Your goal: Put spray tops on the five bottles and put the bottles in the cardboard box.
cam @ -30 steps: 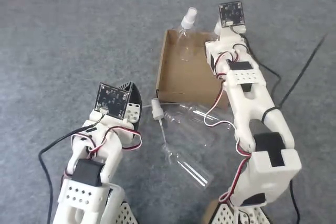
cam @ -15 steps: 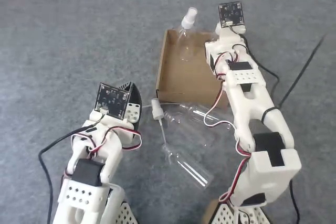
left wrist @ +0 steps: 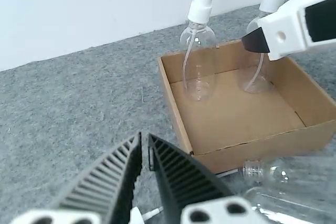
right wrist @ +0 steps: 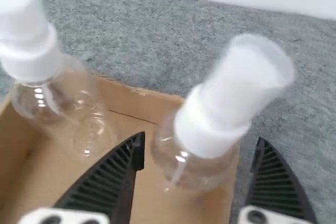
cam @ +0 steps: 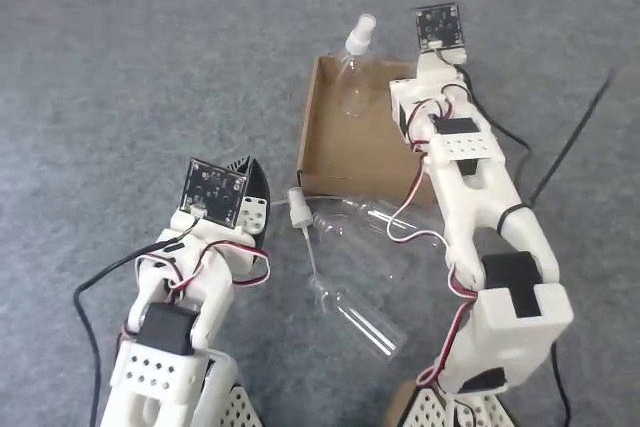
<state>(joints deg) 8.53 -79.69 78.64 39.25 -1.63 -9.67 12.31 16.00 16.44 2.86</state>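
The cardboard box (cam: 340, 147) lies at the back middle of the table. A clear bottle with a white spray top (cam: 353, 59) stands in its far left corner. A second capped bottle (right wrist: 207, 140) stands in the far right corner, between the fingers of my right gripper (right wrist: 198, 140), which is open around it with gaps on both sides. In the left wrist view this bottle (left wrist: 261, 35) sits behind the right gripper. My left gripper (left wrist: 145, 139) is shut and holds nothing, in front of the box. A loose spray top (cam: 297, 209) lies by the box's near corner.
Three uncapped clear bottles (cam: 375, 227) (cam: 360, 319) lie on the grey cloth between the arms, in front of the box. One bottle's neck (left wrist: 255, 169) lies against the box's front wall. A black cable (cam: 575, 142) runs along the right side.
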